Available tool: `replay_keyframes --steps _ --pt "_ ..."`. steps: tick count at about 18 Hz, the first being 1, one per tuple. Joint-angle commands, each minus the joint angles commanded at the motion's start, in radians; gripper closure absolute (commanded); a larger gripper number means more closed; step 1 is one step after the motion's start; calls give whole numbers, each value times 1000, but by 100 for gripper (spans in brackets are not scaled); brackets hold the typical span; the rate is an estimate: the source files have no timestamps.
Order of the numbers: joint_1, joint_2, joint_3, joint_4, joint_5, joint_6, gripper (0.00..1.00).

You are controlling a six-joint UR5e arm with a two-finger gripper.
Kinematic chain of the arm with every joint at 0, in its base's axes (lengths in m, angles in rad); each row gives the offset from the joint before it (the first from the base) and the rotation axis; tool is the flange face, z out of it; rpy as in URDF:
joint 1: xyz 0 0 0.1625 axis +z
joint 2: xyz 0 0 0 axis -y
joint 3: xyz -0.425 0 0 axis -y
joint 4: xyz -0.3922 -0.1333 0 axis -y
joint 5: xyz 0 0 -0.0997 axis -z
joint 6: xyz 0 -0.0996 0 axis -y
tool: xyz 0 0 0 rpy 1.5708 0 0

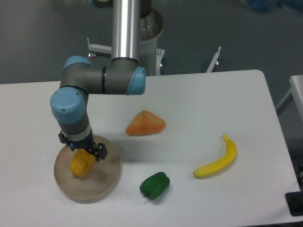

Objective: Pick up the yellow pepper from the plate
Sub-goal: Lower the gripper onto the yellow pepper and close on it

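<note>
The yellow pepper [81,164] lies on the left part of the round beige plate [102,182] at the table's front left. My gripper [83,149] hangs directly over the pepper's upper end and hides its stem. The fingers point down, one dark fingertip [100,152] showing at the pepper's right. The view from above does not show whether the fingers are open or closed on the pepper.
An orange triangular wedge [145,123] lies right of the plate, toward the table's middle. A green pepper [154,185] sits just right of the plate near the front edge. A yellow banana [218,159] lies farther right.
</note>
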Motion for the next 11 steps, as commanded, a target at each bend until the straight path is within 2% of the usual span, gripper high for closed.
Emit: replay_keyframes --steps 11 --pt "-3 -18 0 5 9 2 0"
